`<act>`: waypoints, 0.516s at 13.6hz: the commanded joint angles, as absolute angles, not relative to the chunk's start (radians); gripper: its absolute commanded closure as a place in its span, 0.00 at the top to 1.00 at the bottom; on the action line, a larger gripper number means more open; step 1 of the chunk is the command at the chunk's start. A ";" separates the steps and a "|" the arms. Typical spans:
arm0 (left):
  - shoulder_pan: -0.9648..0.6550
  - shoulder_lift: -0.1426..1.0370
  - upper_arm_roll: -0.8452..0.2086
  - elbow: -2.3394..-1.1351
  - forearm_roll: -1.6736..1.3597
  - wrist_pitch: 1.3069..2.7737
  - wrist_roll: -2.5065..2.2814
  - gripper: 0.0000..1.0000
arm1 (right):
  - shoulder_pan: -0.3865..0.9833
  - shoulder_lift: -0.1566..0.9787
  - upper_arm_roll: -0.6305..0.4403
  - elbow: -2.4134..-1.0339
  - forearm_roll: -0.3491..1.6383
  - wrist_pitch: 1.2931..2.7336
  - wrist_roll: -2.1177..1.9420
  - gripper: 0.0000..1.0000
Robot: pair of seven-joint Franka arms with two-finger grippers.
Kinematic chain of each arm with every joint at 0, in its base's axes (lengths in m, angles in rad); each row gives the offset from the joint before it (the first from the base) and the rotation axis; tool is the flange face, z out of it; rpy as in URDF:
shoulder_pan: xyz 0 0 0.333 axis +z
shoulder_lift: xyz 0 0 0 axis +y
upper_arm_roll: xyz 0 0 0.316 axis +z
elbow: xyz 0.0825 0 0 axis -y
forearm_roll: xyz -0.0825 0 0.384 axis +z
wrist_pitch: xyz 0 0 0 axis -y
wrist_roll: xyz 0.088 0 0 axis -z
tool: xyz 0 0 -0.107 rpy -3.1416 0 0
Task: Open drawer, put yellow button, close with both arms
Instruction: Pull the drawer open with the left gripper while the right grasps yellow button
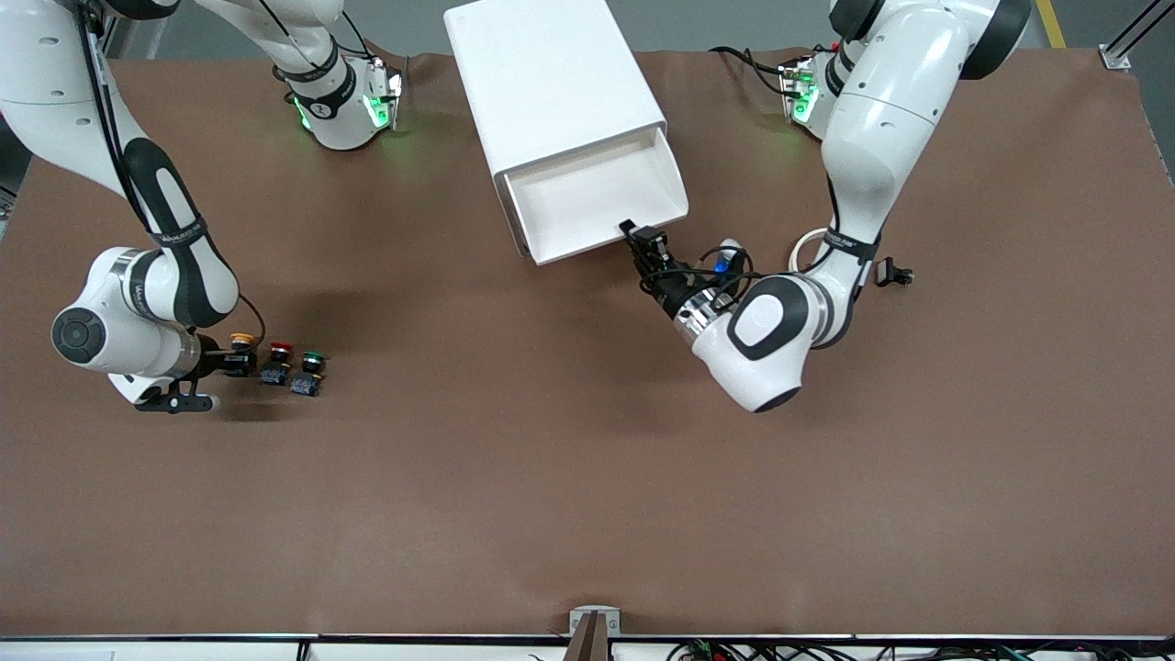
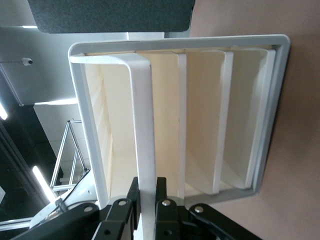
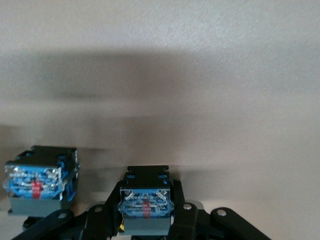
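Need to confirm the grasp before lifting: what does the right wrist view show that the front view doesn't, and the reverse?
Only the right wrist view: a close look at the black-and-blue body of the yellow-capped push button.

Only the front view: the green-capped button, the open top drawer of the white cabinet, and the left pincer shut on its front.

Both: the brown table, the red-capped button, and the right pincer shut on the yellow-capped button.

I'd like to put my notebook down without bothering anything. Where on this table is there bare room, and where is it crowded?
The wide brown table nearer the camera is bare. Crowded: the right gripper shut on the yellow button beside the red button and green button; also where the left gripper grips the open drawer.
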State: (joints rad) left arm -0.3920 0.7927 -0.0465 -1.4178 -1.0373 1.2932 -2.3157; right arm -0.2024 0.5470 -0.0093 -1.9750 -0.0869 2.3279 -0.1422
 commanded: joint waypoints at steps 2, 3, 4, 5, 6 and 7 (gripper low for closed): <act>-0.393 0.813 -0.043 -1.338 -1.049 1.310 -2.316 1.00 | -0.190 0.477 0.005 -1.951 -0.106 2.199 -0.138 0.27; -0.382 0.807 -0.035 -1.324 -1.048 1.309 -2.316 1.00 | -0.180 0.453 0.005 -1.947 -0.103 2.150 -0.132 0.27; -0.370 0.805 -0.029 -1.301 -1.048 1.308 -2.316 1.00 | -0.172 0.428 0.005 -1.936 -0.100 2.101 -0.130 0.27; -0.351 0.805 -0.026 -1.270 -1.043 1.308 -2.304 1.00 | -0.163 0.404 0.006 -1.924 -0.097 2.053 -0.129 0.26; -0.332 0.804 -0.017 -1.237 -1.031 1.307 -2.248 1.00 | -0.150 0.382 0.006 -1.905 -0.092 2.002 -0.126 0.24; -0.315 0.802 -0.006 -1.221 -1.019 1.305 -2.174 1.00 | -0.135 0.359 0.006 -1.884 -0.084 1.941 -0.114 0.24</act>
